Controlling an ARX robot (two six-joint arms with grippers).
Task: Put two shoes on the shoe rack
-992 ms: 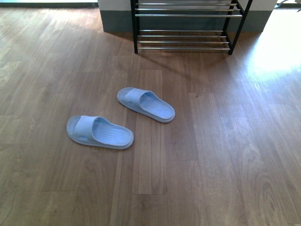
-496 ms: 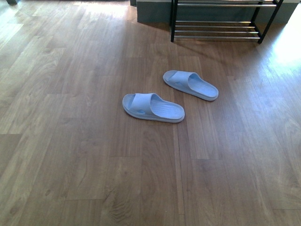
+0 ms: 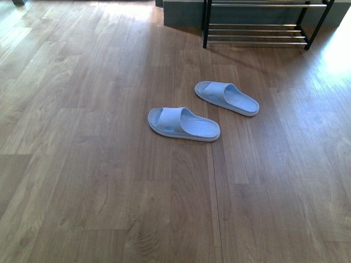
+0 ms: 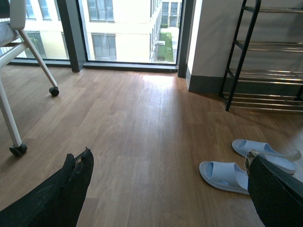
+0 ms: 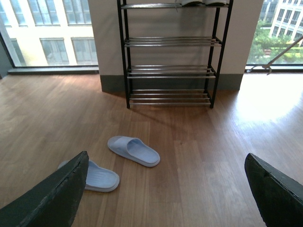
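Left gripper (image 4: 168, 156): black jaws spread wide, nothing between them, only floor and the two slides in view beyond the gap. Right gripper (image 5: 165, 158): same state, jaws parted wide and empty. Neither arm shows in the front view. Both grippers hang above the brown wood-plank floor (image 3: 82, 164), clear of the shoes. Nearer light-blue rubber slide (image 3: 184, 124) lies flat, sole down, on open floor, strap end toward the robot's left. Second light-blue rubber slide (image 3: 226, 98) lies just beyond it and a little to the right, same orientation, close to the first but not touching. Both are well short of the floor's far edge. There, against a pale wall with a grey skirting, stands the black-framed shoe rack with chrome-rod shelves (image 3: 258, 34); its lower tiers are bare. Off to the left, a white-legged frame on black casters (image 4: 14, 118) stands before tall windows (image 4: 128, 28).
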